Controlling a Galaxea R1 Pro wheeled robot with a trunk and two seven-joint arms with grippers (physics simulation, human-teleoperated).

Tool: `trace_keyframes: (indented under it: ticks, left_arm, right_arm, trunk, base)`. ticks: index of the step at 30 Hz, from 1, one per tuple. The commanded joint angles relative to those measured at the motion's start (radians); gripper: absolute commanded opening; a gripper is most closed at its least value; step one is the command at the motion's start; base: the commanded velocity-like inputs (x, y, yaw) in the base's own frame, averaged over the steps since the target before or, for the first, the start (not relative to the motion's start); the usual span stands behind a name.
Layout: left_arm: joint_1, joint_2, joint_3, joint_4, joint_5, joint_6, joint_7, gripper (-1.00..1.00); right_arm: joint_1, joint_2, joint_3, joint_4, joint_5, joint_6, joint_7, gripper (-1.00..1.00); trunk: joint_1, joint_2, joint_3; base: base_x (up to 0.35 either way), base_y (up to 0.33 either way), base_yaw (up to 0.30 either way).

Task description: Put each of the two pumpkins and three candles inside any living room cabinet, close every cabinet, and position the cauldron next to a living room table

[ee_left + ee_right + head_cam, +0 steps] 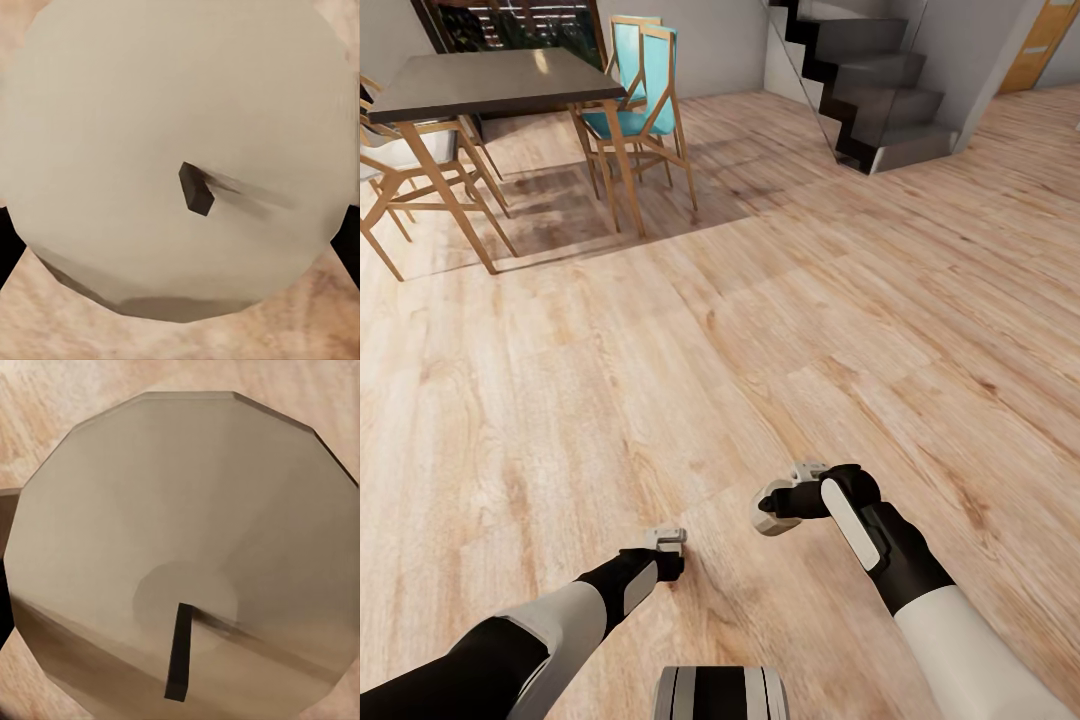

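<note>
Both arms reach forward over bare wooden floor (760,300) in the head view. My right gripper (785,500) is shut on a cream-tan candle (767,520), held out to the side. The right wrist view looks straight onto that candle's (187,510) flat tan top with its dark wick (178,652). My left gripper (668,545) is lower and closer to my body. The left wrist view shows a whitish candle (150,120) with a short dark wick (196,189), clamped between dark fingers (7,247) at both sides. The pumpkins, cabinet, cauldron and coffee table are out of view.
A dark dining table (490,80) with wooden chairs, two of them teal (640,95), stands at the far left. A dark staircase (880,90) rises at the far right, with an orange door (1045,40) beyond it. My base (720,695) shows at the bottom edge.
</note>
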Motion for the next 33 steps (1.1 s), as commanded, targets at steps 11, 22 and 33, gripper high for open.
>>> trace_keyframes:
  ticks: [11,22,33]
  left_arm:
    - [0.000,0.000,-0.008,-0.002,0.007,0.006,0.006,-1.00]
    - [0.000,0.000,-0.008,-0.002,0.010,0.006,0.006,-1.00]
    - [0.000,0.000,-0.008,-0.002,0.010,0.006,0.006,-1.00]
  right_arm:
    - [-0.001,-0.001,0.003,-0.001,-0.011,0.002,-0.010,-1.00]
    - [-0.001,-0.001,0.003,-0.001,-0.011,0.002,-0.010,-1.00]
    - [-0.001,-0.001,0.003,-0.001,-0.011,0.002,-0.010,-1.00]
  trunk:
    - [0.000,0.000,-0.001]
    - [0.000,0.000,-0.001]
    - [-0.001,0.000,0.007]
  base:
    - [0.000,0.000,0.000]
    - [0.000,0.000,0.000]
    - [0.000,0.000,0.000]
